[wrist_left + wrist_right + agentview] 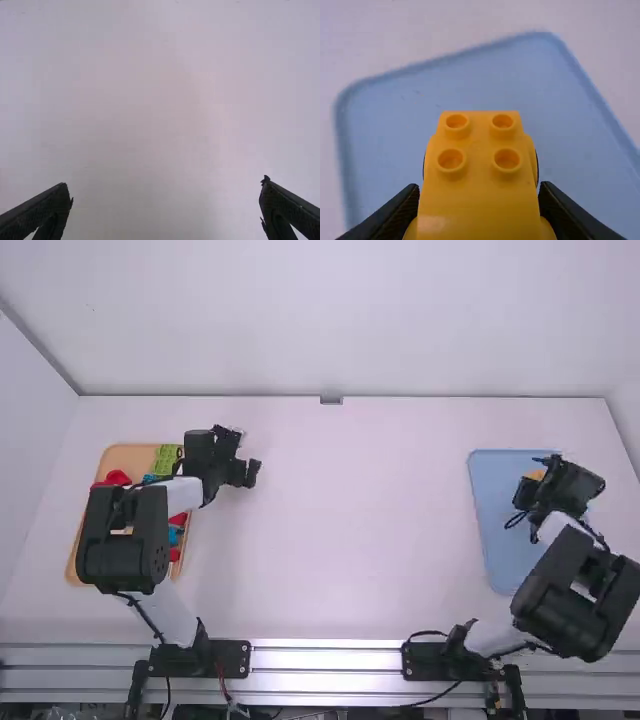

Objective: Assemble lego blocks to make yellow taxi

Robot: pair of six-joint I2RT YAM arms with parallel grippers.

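Blue tray (500, 550): under the right gripper (479, 187), perhaps to catch a dropped piece.
Orange tray (128, 455): beside the left gripper (166, 185), which is spread wide with nothing between.
Yellow block (480, 195): pinched by the right gripper at its two sides, (so I judge) leaving the studs (507, 160) free.

A white desk (350, 540) spreads across the high view, its plain surface also showing in the left wrist view. A pale back wall (300, 320) rises behind its far edge, with a left side wall (25, 440) and a right side wall (627, 405). A small grey fitting (331, 400) sits midway along that far edge; silvery metal rails (325, 662) run along the near edge.
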